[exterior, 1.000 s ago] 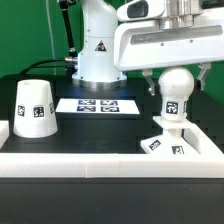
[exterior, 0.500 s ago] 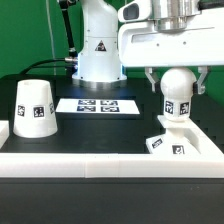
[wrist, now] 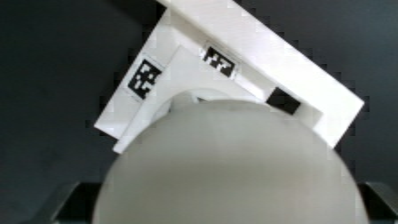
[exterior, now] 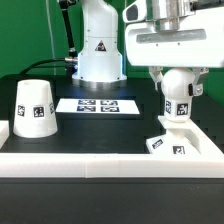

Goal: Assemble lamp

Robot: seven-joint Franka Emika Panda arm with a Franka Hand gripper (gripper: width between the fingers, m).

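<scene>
The ball-shaped bulb (exterior: pixel 178 92) stands upright in the small square tagged base (exterior: pixel 168 140) at the exterior view's right. My gripper (exterior: pixel 178 90) hangs straight over it, one finger on each side of the ball, closed on it. In the wrist view the bulb (wrist: pixel 222 160) fills the space between my fingers, with my dark finger pads against it at both sides, and the base (wrist: pixel 240 60) lies beyond it. The tapered shade (exterior: pixel 33 108) stands mouth down at the exterior view's left, apart from the rest.
The marker board (exterior: pixel 98 105) lies flat between shade and base. A long white border rail (exterior: pixel 100 160) runs along the front, with a side piece at the right next to the base. The arm's white pedestal (exterior: pixel 98 50) stands at the back.
My gripper has stayed at the same height over the bulb, and its fingers stand as far apart as before. The bulb has turned with my gripper; base and shade have not moved.
</scene>
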